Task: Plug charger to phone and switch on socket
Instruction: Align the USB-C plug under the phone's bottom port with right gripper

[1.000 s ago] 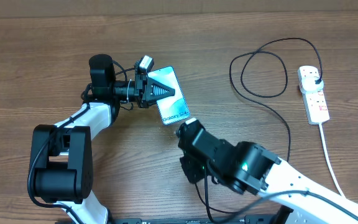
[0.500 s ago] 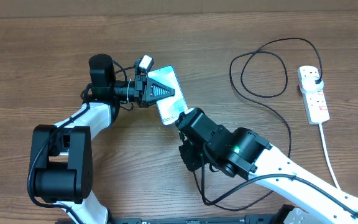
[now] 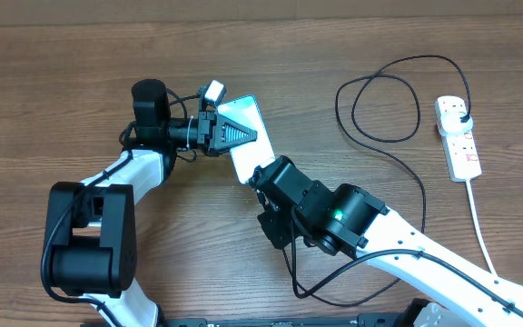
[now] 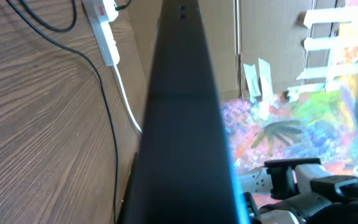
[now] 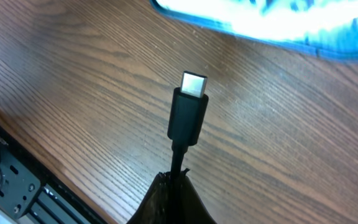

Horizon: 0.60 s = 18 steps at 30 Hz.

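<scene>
So the right arm stretches in low from the near right corner, slanting toward the middle of the counter (image 3: 62,82). Its right tool (image 5: 174,186) is pinched tight on the charger (image 5: 186,112) just behind the small plug, metal tip pointing at the phone (image 3: 251,159), close but not touching.

The left arm is folded up, wrist turned sideways, and the left tool (image 3: 239,134) is clamped on the phone, holding it level off the counter.

Further back on the right, the black cable loops over to the socket (image 3: 458,136), plugged in at its far end.
</scene>
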Tool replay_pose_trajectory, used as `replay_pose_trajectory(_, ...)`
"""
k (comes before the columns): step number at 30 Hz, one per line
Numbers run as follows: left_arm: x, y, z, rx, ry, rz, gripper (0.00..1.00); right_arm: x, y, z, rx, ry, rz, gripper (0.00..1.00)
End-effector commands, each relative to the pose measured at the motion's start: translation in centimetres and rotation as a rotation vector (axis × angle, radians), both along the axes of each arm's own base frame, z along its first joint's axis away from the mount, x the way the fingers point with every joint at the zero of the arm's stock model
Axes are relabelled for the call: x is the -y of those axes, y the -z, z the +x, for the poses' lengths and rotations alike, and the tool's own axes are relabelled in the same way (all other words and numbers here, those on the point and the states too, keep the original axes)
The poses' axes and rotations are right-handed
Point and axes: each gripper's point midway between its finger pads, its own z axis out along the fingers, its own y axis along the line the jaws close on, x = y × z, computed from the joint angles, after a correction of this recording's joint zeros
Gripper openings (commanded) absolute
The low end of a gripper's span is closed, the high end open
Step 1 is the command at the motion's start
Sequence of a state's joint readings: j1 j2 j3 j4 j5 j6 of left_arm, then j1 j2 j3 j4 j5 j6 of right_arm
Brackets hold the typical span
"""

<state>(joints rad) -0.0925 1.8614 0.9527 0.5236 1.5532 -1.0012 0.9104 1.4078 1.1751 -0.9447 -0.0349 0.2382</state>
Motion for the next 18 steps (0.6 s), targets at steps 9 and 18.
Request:
replay_pose_trajectory(9, 0.69, -0.76, -0.42, 0.101, 0.048, -0.021, 0.04, -0.18, 0.09, 1.17, 0.042, -0.006, -0.028, 0.04)
replay_pose_trajectory(18, 0.69, -0.76, -0.42, 0.139, 0.048, -0.025, 0.04, 0.21, 0.32, 0.88, 0.027, -0.002, -0.044, 0.04)
